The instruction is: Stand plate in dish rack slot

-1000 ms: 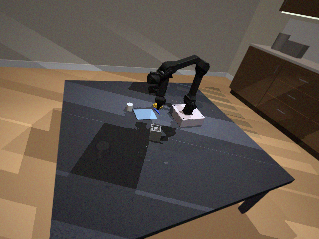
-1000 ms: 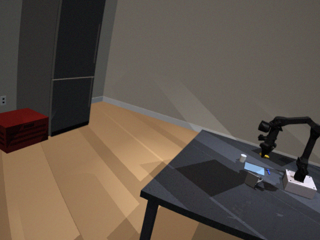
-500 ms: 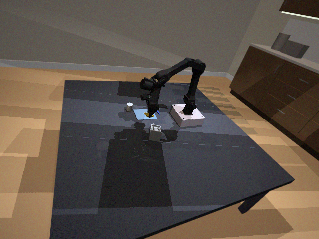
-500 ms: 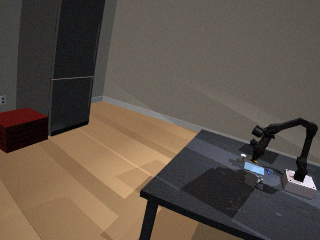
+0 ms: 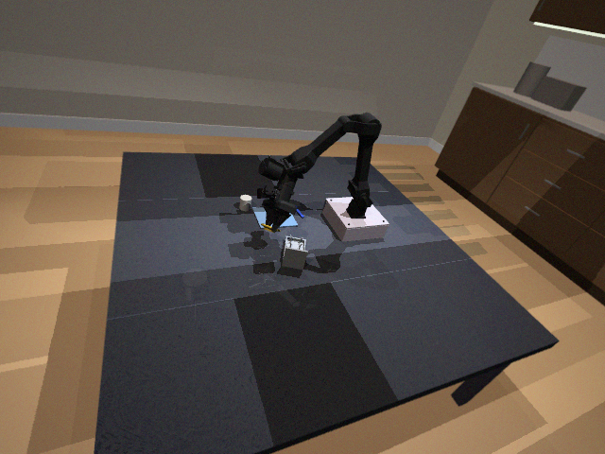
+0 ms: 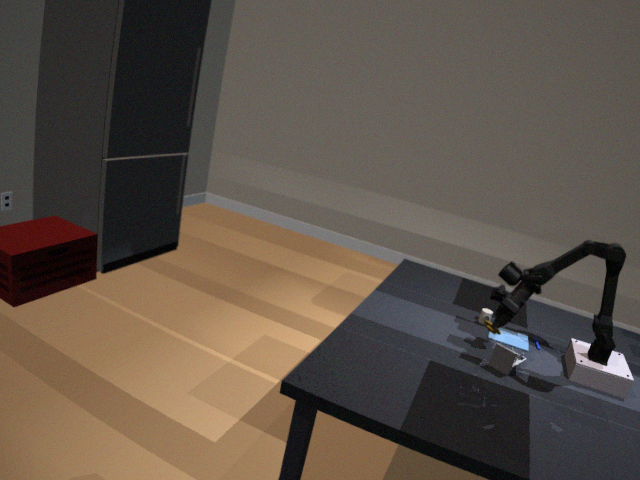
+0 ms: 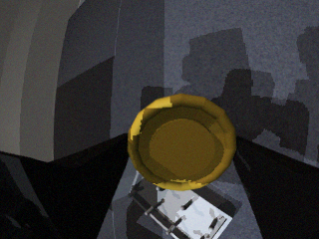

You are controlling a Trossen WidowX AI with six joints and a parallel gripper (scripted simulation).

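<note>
The carry was in hand, the plate gripped by the pincer; alignment and lowering into the rack, inside the counter's edges, were needed.

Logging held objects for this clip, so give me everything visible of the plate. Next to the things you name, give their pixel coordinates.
The plate (image 5: 269,227) (image 7: 181,144) is round and yellow, plastic or ceramic by its look, with a raised rim around a flat, darker center. It looks whole. The end effector (image 5: 273,225) (image 6: 493,326) (image 7: 181,141) grips it in the air, near the rack (image 5: 294,257) (image 6: 502,359) (image 7: 201,214) but outside its slots.
</note>
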